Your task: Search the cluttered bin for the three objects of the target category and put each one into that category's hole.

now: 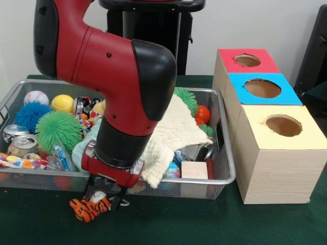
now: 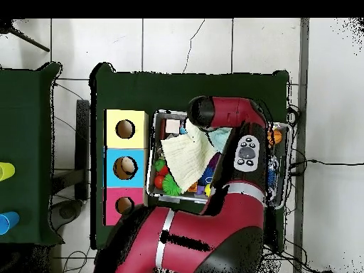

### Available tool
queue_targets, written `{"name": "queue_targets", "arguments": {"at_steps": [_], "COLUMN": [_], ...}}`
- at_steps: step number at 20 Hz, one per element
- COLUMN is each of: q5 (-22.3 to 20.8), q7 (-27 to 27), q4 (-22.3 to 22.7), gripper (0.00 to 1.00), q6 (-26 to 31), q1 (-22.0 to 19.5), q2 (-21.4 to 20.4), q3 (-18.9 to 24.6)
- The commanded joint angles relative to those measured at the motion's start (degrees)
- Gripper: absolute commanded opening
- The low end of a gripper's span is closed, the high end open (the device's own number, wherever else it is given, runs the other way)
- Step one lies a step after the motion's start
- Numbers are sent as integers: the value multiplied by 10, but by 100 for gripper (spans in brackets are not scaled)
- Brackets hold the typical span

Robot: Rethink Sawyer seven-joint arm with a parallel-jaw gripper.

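The silver wire-mesh bin (image 1: 226,179) stands on the green table, full of toys, balls and cans. My gripper (image 1: 106,199) hangs just outside the bin's near rim, low over the table. It is open over an orange, black-striped plush tiger (image 1: 88,209) that touches or nearly touches the table. Three wooden boxes stand to the right of the bin, each with a round hole: red top (image 1: 230,64), blue top (image 1: 241,95), yellow top (image 1: 255,133). In the overhead view the arm hides the gripper; the bin (image 2: 151,153) and the boxes (image 2: 112,168) show.
In the bin lie a cream cloth (image 1: 180,131), a baseball (image 1: 36,97), a yellow ball (image 1: 62,103), blue (image 1: 29,115) and green (image 1: 57,128) spiky balls, cans (image 1: 23,145), an orange ball (image 1: 203,114) and a wooden block (image 1: 194,170). My arm's elbow leans over the bin.
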Motion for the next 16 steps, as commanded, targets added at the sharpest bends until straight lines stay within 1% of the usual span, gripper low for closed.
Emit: {"name": "queue_targets", "arguments": {"at_steps": [1,7,12,16], "q5": [9,3,6,11], "q7": [47,46,45,42], "q4": [-33,-78,-95,-113], "gripper": [100,100,100,100], "q6": [138,139,127,133], "q1": [-3,-13,-18,-22], "q2": [41,77,96,109], "q3": [2,10,18,23]}}
